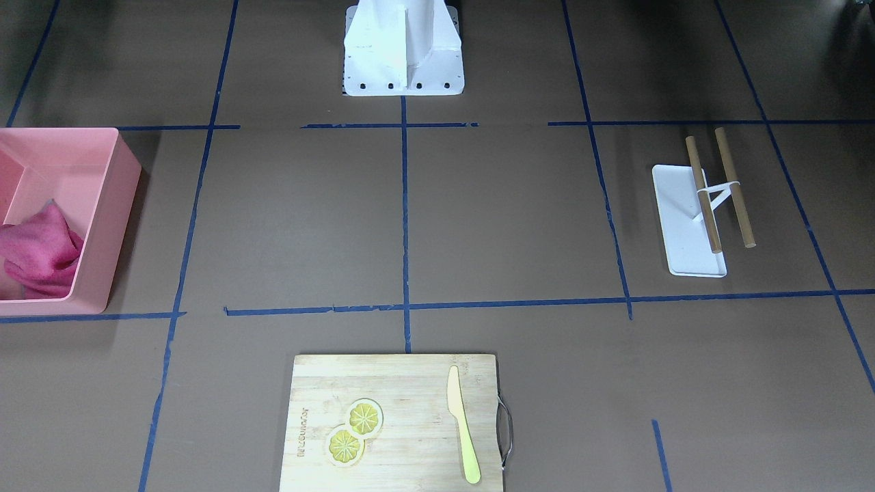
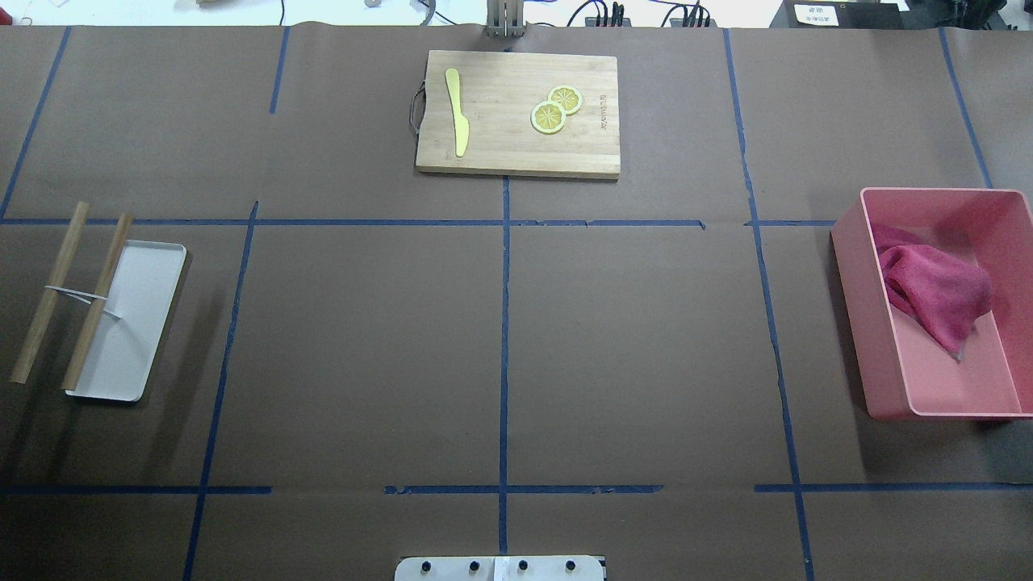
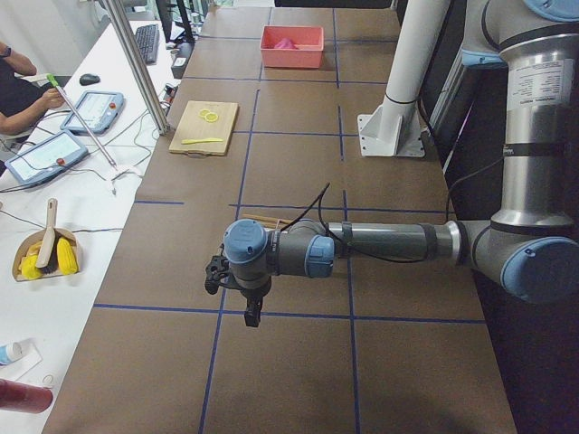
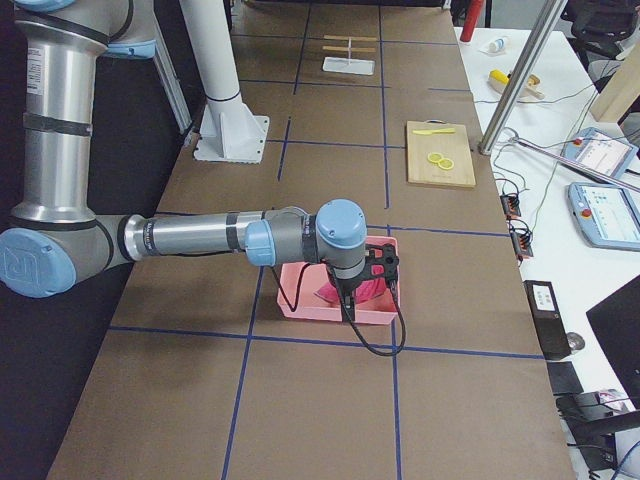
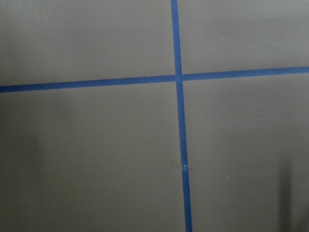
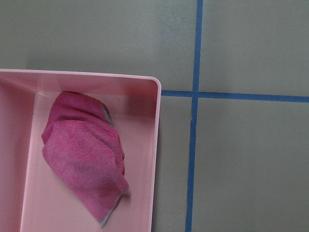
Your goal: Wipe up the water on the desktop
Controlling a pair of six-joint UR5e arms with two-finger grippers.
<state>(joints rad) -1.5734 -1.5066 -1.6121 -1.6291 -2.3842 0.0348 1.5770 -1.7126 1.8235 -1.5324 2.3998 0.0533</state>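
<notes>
The desktop (image 2: pixel 629 339) is dark brown with blue tape lines; no water shows on it in any view. A pink cloth (image 2: pixel 932 294) lies crumpled in a pink bin (image 2: pixel 867 323) at the right side, and it also shows in the right wrist view (image 6: pixel 87 154). My right gripper (image 4: pixel 345 300) hangs over the bin's near edge and shows only in the exterior right view, and it is open. My left gripper (image 3: pixel 249 312) hangs over bare desktop and shows only in the exterior left view, and it is open too.
A pale wooden cutting board (image 2: pixel 516 149) with a yellow knife (image 2: pixel 457 113) and two lemon slices (image 2: pixel 549 117) lies at the far middle. A white tray (image 2: pixel 137 323) with a two-stick wooden rack (image 2: pixel 44 298) lies at the left. The robot base (image 1: pixel 403 55) stands at the near edge.
</notes>
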